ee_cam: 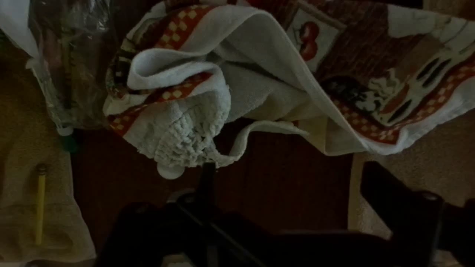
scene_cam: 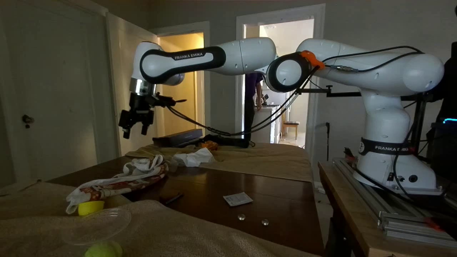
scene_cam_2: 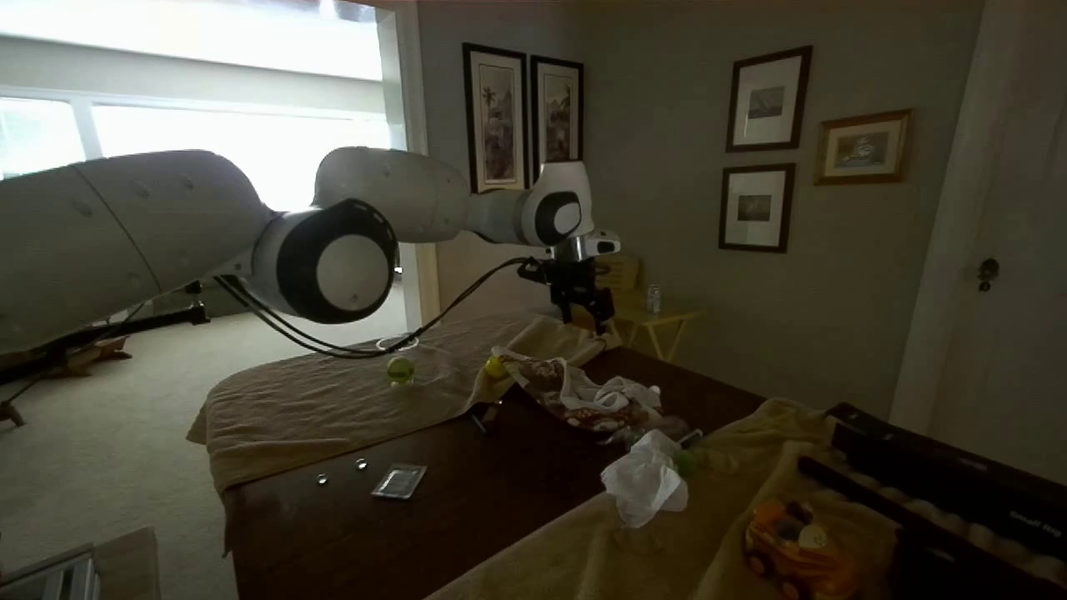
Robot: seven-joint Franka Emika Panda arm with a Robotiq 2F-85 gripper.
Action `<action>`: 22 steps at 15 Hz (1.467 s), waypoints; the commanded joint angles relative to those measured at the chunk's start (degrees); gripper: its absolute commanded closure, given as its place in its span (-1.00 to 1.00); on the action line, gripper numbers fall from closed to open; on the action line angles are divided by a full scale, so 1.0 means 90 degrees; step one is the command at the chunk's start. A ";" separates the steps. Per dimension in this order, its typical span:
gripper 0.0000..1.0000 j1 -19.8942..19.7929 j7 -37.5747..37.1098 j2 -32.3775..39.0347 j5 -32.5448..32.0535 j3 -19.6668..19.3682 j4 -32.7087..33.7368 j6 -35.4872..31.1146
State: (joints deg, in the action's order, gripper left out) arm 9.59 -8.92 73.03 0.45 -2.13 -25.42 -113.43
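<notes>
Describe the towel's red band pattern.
The band has pale yellow checks, clearest in the wrist view.

Flat packet (scene_cam_2: 399, 482) near two shiny pieces (scene_cam_2: 361, 464); orange toy vehicle (scene_cam_2: 807, 568) on tan cloth (scene_cam_2: 708, 542)

Towel (ee_cam: 259, 89) = soft cloth, fuzzy & dull, w/ bumpy knit top (ee_cam: 185, 133). Table (scene_cam: 200, 189) = dk brn wood, smooth & v. shiny. Tan blanket (scene_cam: 178, 228) = thick cloth, matt, a bit rough. Bag (ee_cam: 81, 74) = clear plastic, crinkly & shiny. Lid (scene_cam: 100, 226) = clear, smooth plastic. Arm (scene_cam: 246, 57) = wht, hard, smooth, looks like plastic, w/ shiny metal ring (scene_cam: 142, 86). Gripper (scene_cam: 135, 134) = blk, mostly dull. Little round things (scene_cam: 241, 217) = shiny, glass or metal, can't tell.
</notes>
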 commanded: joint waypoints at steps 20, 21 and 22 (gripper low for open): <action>-1.00 -0.0038 0.4687 0.0989 -0.0074 0.0935 0.0215 -0.1155; -1.00 -0.0059 0.5138 0.1070 -0.0054 0.1043 0.0180 -0.1350; -1.00 -0.0079 0.5492 0.1150 -0.0006 0.1147 0.0168 -0.1540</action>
State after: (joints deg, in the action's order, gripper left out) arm 9.09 32.53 79.99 0.52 5.71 -26.10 -122.62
